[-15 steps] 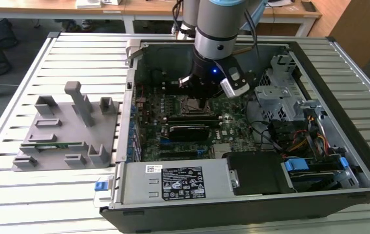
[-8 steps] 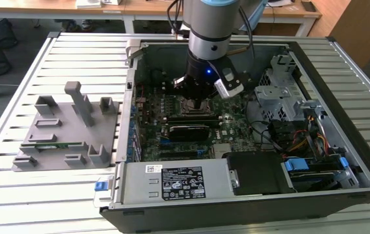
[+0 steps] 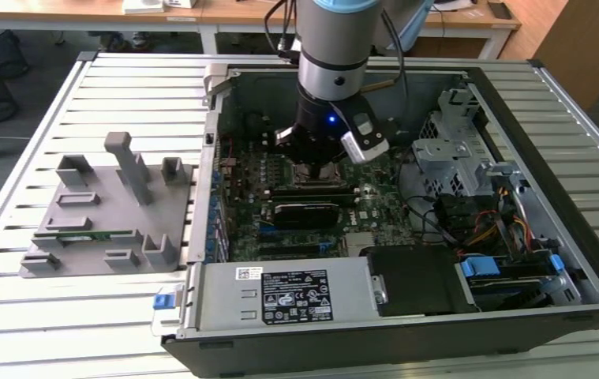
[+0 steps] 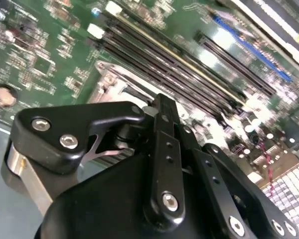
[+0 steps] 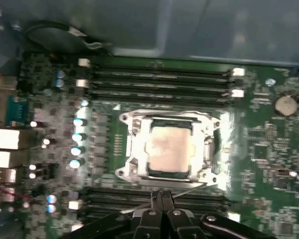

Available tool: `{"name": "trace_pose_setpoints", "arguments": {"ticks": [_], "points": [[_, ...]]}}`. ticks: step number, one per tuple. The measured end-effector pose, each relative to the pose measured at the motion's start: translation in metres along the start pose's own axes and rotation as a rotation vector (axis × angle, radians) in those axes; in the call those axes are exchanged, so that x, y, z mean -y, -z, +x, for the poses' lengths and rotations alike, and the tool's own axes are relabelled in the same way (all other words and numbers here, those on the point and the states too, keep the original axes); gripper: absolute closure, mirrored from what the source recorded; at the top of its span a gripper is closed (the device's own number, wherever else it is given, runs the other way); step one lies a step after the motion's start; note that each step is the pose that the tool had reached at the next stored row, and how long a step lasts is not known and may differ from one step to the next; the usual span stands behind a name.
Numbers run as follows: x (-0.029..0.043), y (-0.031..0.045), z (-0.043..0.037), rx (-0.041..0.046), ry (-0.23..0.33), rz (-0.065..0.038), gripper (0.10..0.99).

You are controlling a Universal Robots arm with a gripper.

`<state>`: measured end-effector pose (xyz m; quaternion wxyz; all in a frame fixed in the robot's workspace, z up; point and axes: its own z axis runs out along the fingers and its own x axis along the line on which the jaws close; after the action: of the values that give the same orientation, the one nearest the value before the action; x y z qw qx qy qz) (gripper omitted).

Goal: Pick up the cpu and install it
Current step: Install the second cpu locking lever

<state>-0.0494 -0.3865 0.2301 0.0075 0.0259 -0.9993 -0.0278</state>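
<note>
The cpu (image 5: 169, 148), a pale silver square, lies flat inside the metal socket frame (image 5: 131, 144) on the green motherboard in the first wrist view. My gripper (image 5: 159, 196) hovers just beside the socket's edge with its two black fingers pressed together and nothing visibly between them. A thin metal lever (image 5: 194, 189) runs across right at the fingertips. In the second wrist view the gripper (image 4: 162, 102) stands over the shiny socket frame (image 4: 114, 84). In the exterior view the gripper (image 3: 315, 170) reaches down into the open computer case, covering the socket.
Memory slots (image 5: 159, 79) flank the socket on both sides. The case walls (image 3: 405, 324), a drive cage (image 3: 457, 150) and cables (image 3: 488, 229) crowd the exterior view's right. A grey fixture (image 3: 110, 213) holding a green memory stick (image 3: 84, 234) stands on the slatted table at the exterior view's left.
</note>
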Motion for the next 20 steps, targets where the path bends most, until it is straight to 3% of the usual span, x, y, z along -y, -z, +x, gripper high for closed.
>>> {"name": "trace_pose_setpoints", "arguments": {"ticks": [3,7,13,20], "points": [[-0.0004,-0.0010,0.0092,0.0001,0.000,0.000,0.980],[-0.0001,-0.0043,0.0108,-0.0007,0.000,-0.002,0.980],[0.0050,-0.0059,0.0112,-0.0031,0.000,-0.031,0.980],[0.0105,-0.0090,0.0157,-0.0027,0.000,-0.038,0.980]]}}
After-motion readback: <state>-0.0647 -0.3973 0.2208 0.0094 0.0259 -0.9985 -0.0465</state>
